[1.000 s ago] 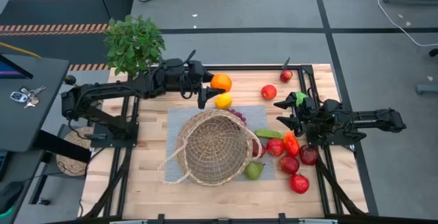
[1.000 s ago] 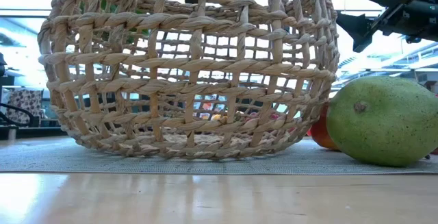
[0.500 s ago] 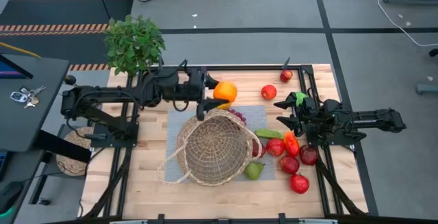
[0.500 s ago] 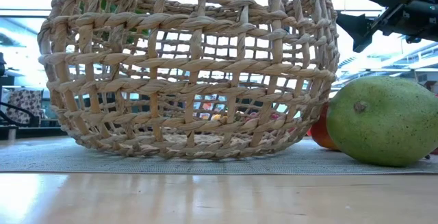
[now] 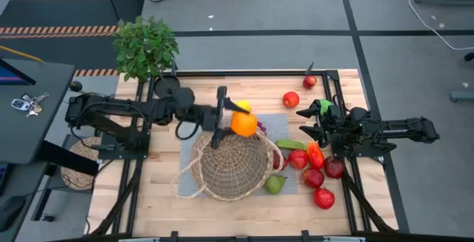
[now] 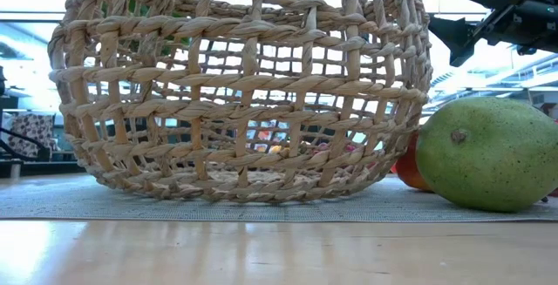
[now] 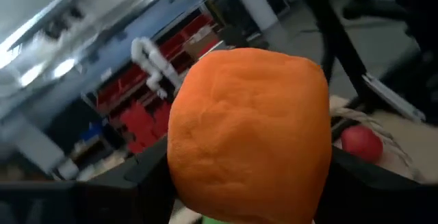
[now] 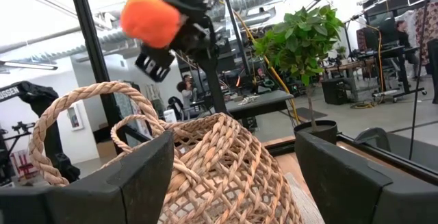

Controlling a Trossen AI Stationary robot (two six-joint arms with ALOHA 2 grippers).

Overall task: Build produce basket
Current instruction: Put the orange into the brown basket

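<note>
1. left claw [image 5: 231, 123]: clenched on the orange [image 5: 243, 124], held above the far rim of the basket [image 5: 229, 160]; in the left wrist view the orange [image 7: 248, 135] fills most of the picture and hides the fingertips.
2. basket: round tan wicker, on a grey mat [image 5: 189, 135] near the middle of the counter [image 5: 148, 197]; thin loop handle drooped toward the near left. its wall [image 6: 240, 93] fills the low view, with the top cut off.
3. lemon [image 5: 241, 106]: yellow, just beyond the orange, partly covered by it.
4. purple grapes [image 5: 260, 126]: only a sliver shows beside the basket rim.
5. right claw [image 5: 304, 121]: fingers apart, nothing between them, hovering right of the basket near the green pepper [image 5: 291, 144].
6. red produce cluster [image 5: 315, 172]: several red pieces just right of the basket under the right arm; which are apples or peppers is hard to tell.
7. green pear [image 5: 275, 185]: touching the basket's near right side; large in the low view [image 6: 488, 154], its edge cut off.
8. two red apples [image 5: 290, 99], far side of the counter, well apart from the basket.
9. potted plant [image 5: 145, 47]: far left corner.
</note>
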